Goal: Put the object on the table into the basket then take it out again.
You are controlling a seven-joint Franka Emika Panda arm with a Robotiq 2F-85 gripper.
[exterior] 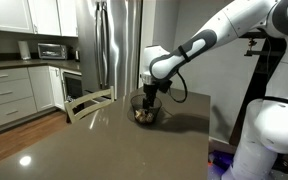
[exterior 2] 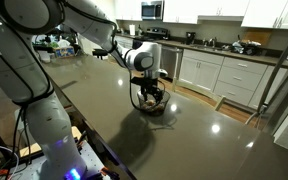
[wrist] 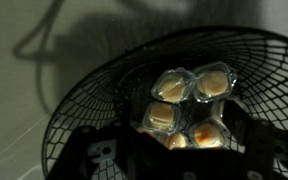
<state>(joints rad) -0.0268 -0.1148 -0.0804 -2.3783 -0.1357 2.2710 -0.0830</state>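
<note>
In an exterior view the arm reaches across the table (exterior: 94,150) and the gripper (exterior: 149,95) hangs nose-down right over the basket (exterior: 134,110), its tips well below the rim. The contents show only as a pale smudge low inside the mesh, straight beneath the fingers rather than off to a side. From across the room, in an exterior view, it's the same story: the gripper (exterior 2: 147,86) stands upright, its tips inside the basket (exterior 2: 165,106), which sits on the glossy table (exterior 2: 199,145), and the contents are a light patch at the bottom. I can't judge the finger gap from here. The wrist view settles more. Looking down through the basket (wrist: 89,100), several separate cream pieces in clear plastic packaging lie on the mesh floor, slightly off centre. The group is nearly as wide as it is long; if it has a long axis, it runs from the lower left up to the upper right of this view, pointing nowhere in particular. The gripper (wrist: 174,160) shows as dark shapes along the bottom edge, fingers apparently spread to either side of the group and not pinching it, though they are murky against the dark. I'd judge a straight drop would bring them around it.
</note>
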